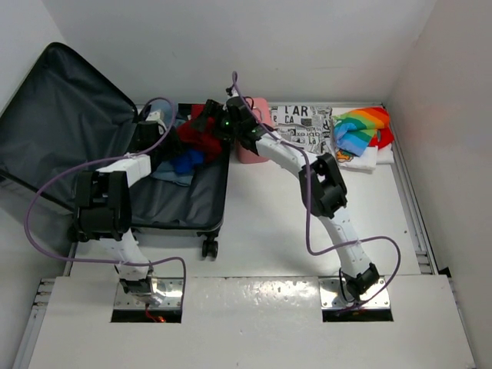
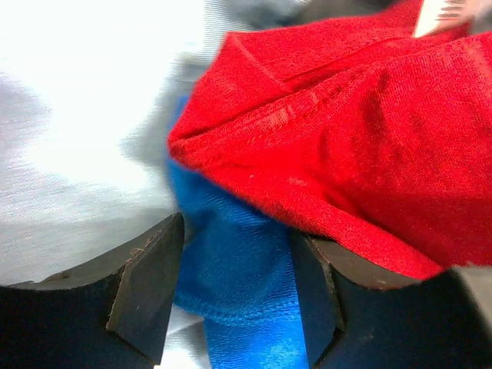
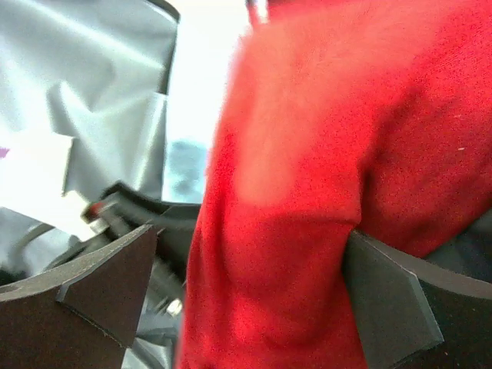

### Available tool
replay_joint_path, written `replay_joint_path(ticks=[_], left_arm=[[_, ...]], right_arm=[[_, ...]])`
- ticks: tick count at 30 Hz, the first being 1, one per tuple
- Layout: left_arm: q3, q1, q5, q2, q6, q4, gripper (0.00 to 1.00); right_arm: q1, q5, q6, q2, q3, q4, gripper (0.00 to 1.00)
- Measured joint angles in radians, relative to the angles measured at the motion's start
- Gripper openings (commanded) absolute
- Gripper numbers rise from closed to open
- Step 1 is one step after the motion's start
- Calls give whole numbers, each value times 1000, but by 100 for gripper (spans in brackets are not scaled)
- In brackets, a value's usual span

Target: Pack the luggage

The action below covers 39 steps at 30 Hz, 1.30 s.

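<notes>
The luggage (image 1: 178, 206) lies open at the left, its black-lined lid (image 1: 61, 115) leaning back against the wall. Inside it a red garment (image 1: 198, 140) is piled over a blue garment (image 1: 187, 160). My left gripper (image 2: 234, 231) reaches in from the left, jaws partly apart. The blue garment (image 2: 238, 284) fills the gap between them, with the red garment (image 2: 369, 154) just above. My right gripper (image 3: 250, 234) stands wide open over the red garment (image 3: 323, 154), which hangs between its fingers, against the right one only. In the top view it (image 1: 216, 127) is at the suitcase's back right corner.
A light blue cloth (image 1: 171, 177) lies in the suitcase under the blue garment. A pink box case (image 1: 252, 152) stands just right of the suitcase. Further right lie a black-and-white printed cloth (image 1: 301, 123) and a rainbow garment (image 1: 363, 129). Purple cables loop along both arms.
</notes>
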Motion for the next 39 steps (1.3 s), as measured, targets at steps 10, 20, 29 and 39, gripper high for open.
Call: replay_joint_path(ticks=[10, 20, 29, 39], left_arm=[[-5, 30, -19, -2, 52, 2, 74], [32, 21, 60, -283, 240, -87, 83], [330, -86, 151, -315, 340, -230, 57], [882, -495, -21, 202, 294, -422, 51]], right_arm=[[-62, -60, -125, -254, -35, 106, 99], [-270, -132, -294, -515, -190, 47, 99], [-349, -67, -432, -476, -302, -203, 78], [-575, -53, -339, -523, -591, -280, 76]])
